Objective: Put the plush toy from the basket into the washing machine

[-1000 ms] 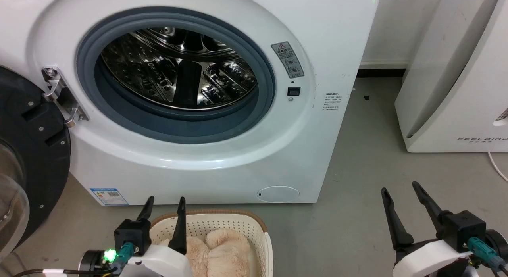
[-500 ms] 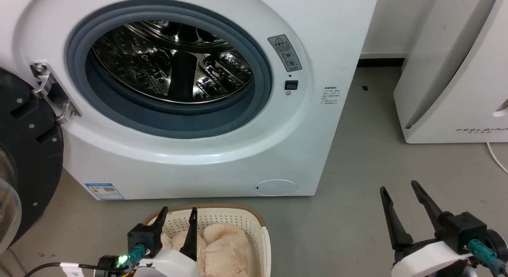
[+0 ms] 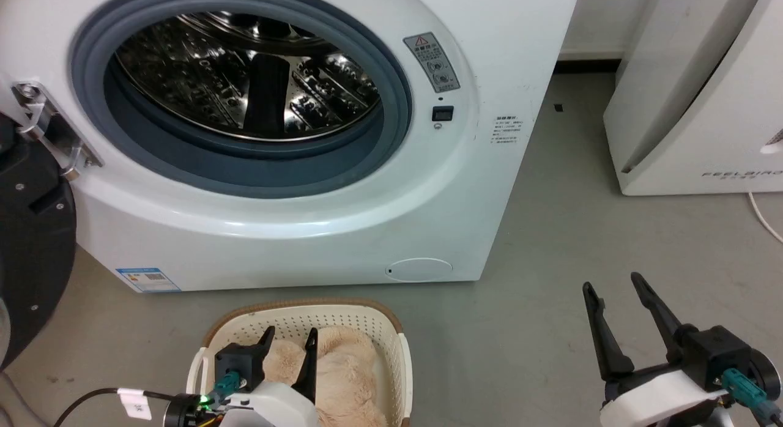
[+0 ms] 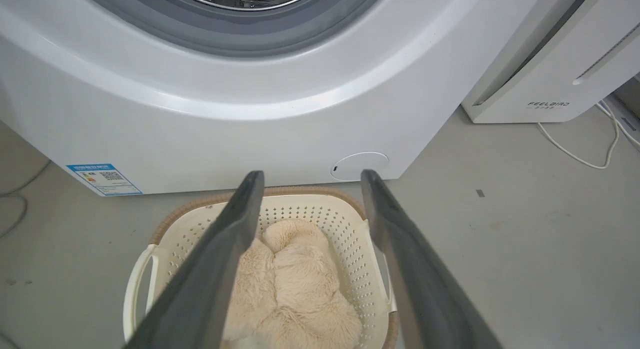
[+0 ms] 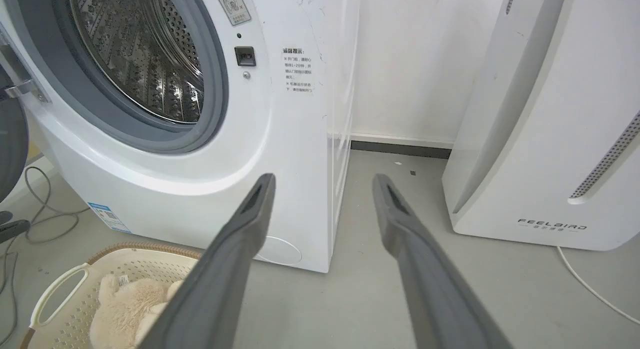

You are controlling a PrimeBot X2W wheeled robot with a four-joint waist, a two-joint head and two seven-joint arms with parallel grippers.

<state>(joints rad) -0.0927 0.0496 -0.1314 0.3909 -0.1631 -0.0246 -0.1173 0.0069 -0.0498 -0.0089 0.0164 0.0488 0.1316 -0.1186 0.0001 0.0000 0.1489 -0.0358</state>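
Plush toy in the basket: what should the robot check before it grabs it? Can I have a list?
1. Open left tool: ok, fingers spread apart.
2. Aim at the plush toy: ok, it shows between those fingers.
3. Nothing atop the toy in the basket: ok.
4. Open door on the washing machine: ok, swung aside to the left.
5. Empty drum: ok as far as it shows.
6. Clear right tool: ok, open, over bare floor.
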